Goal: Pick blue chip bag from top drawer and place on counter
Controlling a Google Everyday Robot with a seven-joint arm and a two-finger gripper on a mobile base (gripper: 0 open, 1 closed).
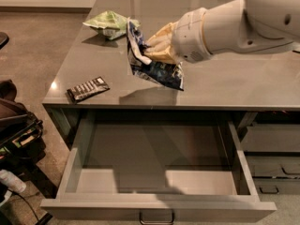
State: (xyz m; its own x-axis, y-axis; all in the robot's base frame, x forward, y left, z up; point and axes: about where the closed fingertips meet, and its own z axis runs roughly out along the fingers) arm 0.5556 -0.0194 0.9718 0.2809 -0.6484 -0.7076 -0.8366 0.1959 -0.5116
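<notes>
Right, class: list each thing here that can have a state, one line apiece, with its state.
tool, shut on the blue chip bag, over the counter
blue chip bag, crumpled, held off the counter
top drawer, pulled open
light green bag, lying crumpled on the counter
striped bar wrapper, lying flat near the counter's front edge
narrower drawers, closed
</notes>
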